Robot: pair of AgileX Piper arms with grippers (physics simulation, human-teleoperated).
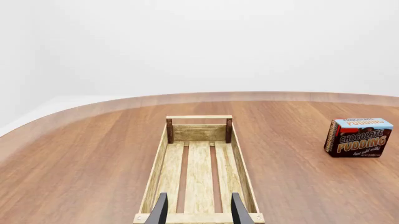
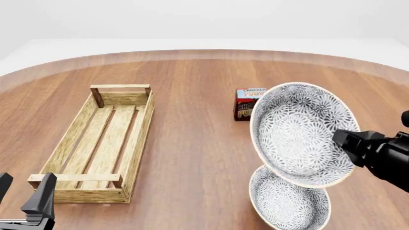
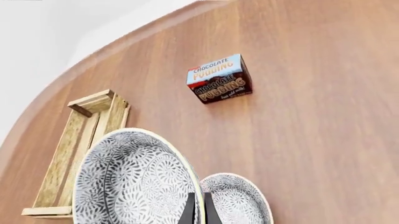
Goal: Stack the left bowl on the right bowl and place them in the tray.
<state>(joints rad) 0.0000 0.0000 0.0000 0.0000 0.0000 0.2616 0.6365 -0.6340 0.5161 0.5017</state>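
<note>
Because the right gripper [image 2: 340, 139] pinches only the thin rim of the lifted bowl [image 2: 299, 133], its jaws closed on that edge, the patterned bowl hangs steeply tilted in the air, its open face turned toward the camera in the front view. It hangs above and just beyond the second bowl [image 2: 289, 201], which sits flat on the table [image 2: 191, 158] at about five o'clock in that view. The likeliest trouble, as I judge it, is the bowl pivoting or sliding out of so narrow a hold, since its weight hangs well off to one side of the jaws. Lowered at this tilt, its bottom edge could strike the resting bowl's rim and knock it aside instead of nesting.

The chocolate pudding box [image 2: 248, 103] stands upright at one o'clock, partly hidden behind the lifted bowl in the front view; a careless swing toward the tray could clip it. The tray [image 2: 102, 146], a slatted pale wooden crate, lies well apart at nine o'clock, with nothing in it. The left gripper [image 2: 26, 203] waits near the tray's near end at seven o'clock, jaws apart and holding nothing, as the left wrist view shows. A carry of the stack across to the tray would pass close to that arm, so a collision is possible.
</note>
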